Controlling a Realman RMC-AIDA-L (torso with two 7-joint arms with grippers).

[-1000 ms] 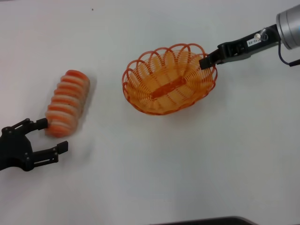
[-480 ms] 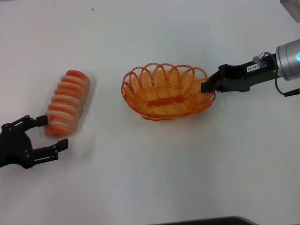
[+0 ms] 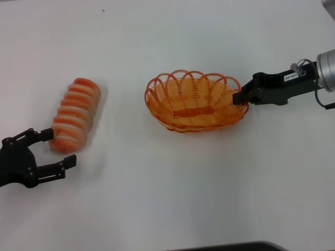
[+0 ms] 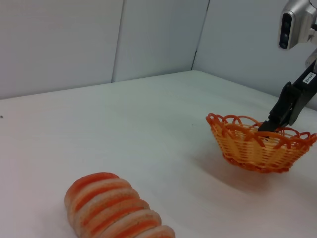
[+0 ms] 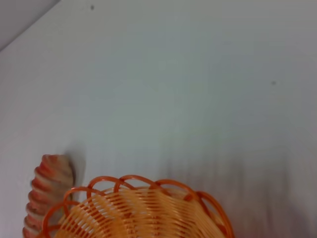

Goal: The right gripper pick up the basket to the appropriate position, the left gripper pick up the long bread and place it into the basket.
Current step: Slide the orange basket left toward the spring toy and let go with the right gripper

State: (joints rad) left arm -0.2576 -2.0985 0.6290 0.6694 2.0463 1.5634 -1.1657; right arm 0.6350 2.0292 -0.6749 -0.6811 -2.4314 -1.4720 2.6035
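Observation:
The orange wire basket (image 3: pixel 194 123) is at the table's middle right, and my right gripper (image 3: pixel 239 98) is shut on its right rim. The left wrist view shows the basket (image 4: pixel 257 148) with the right gripper (image 4: pixel 270 126) pinching its far rim. The long bread (image 3: pixel 77 114), cream with orange-red ridges, lies on the table at the left. My left gripper (image 3: pixel 62 148) stands open at the bread's near end, one finger beside it and the other just below. The bread (image 4: pixel 116 210) also fills the low part of the left wrist view. In the right wrist view I see the basket (image 5: pixel 138 213) and, beyond it, the bread (image 5: pixel 47 191).
The white table (image 3: pixel 172 198) stretches around both things. Pale wall panels (image 4: pixel 99 39) stand behind the table in the left wrist view. A dark edge (image 3: pixel 230 247) shows at the bottom of the head view.
The right gripper has carried the basket to the right and a little nearer, and the basket has gone from tilted to about level. The left gripper and bread have stayed put.

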